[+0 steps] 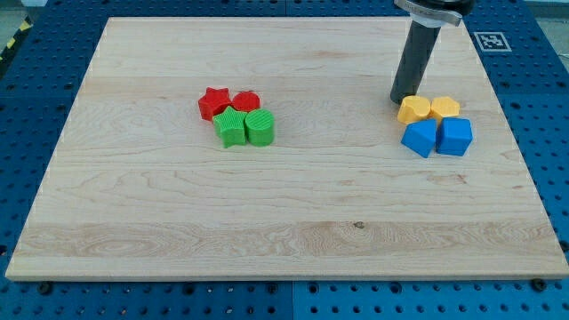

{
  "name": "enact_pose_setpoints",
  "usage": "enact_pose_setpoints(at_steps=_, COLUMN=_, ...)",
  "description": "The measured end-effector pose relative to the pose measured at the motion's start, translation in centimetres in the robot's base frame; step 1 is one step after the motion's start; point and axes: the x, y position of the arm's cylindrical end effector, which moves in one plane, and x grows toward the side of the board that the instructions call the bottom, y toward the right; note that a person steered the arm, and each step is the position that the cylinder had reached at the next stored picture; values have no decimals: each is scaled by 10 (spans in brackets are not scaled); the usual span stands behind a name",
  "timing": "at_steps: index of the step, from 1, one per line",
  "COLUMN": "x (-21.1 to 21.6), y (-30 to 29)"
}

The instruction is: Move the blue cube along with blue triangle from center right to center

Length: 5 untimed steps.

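Observation:
The blue cube [456, 136] and the blue triangle [420, 139] lie side by side, touching, at the view's centre right on the wooden board [178, 213]. The triangle is to the left of the cube. Just above them sit a yellow heart-like block [413, 109] and a yellow hexagon-like block [444, 108], touching the blue pair. My tip [401, 100] stands just above and left of the yellow blocks, next to the left yellow one. It is apart from the blue blocks.
A cluster sits left of centre: a red star [213, 102], a red block [246, 101], a green star [231, 126] and a green cylinder-like block [260, 127]. A marker tag [488, 40] lies off the board at the top right.

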Motion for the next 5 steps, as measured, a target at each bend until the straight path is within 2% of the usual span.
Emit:
enact_pose_setpoints(at_steps=2, x=-10, y=0)
enact_pose_setpoints(at_steps=3, x=-31, y=9)
enact_pose_setpoints(at_steps=4, x=-26, y=57)
enact_pose_setpoints(at_steps=5, x=11, y=86)
